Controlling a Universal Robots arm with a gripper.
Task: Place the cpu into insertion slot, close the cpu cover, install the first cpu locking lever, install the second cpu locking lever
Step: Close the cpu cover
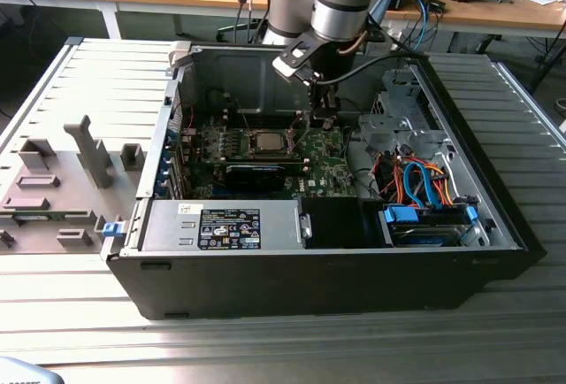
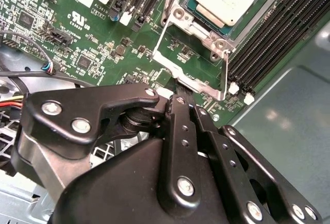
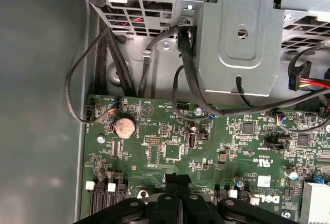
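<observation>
Exterior view gives you the open computer case (image 1: 336,287) lying on its side on the slatted metal table (image 1: 265,349). A grey parts fixture (image 1: 88,149) sits on the table to the exterior view's left of the case. The arm comes down into the case, and the gripper (image 1: 324,119) hangs low over the green motherboard (image 1: 332,167), just to the exterior view's right of the cpu (image 1: 268,143). In the second wrist view you can see the cpu lying flat in the insertion slot (image 2: 198,25), with its dull silver top bare. The cpu cover (image 2: 203,87) is swung up off the chip and stands tilted on its hinge side, so green board shows through its square window. The gripper's black fingers (image 2: 180,126) are pressed together tip to tip. Their ends sit right at the cover's free edge and seem to touch it, though the fingers hide the exact contact from you. Rows of black memory slots (image 2: 268,43) run just beside the socket. In the first wrist view you look past the same closed fingertips across the board to a coin cell battery (image 3: 124,126). Beyond the battery, black cables (image 3: 185,64) loop up to the grey metal drive cage (image 3: 242,33) above the board's edge.
</observation>
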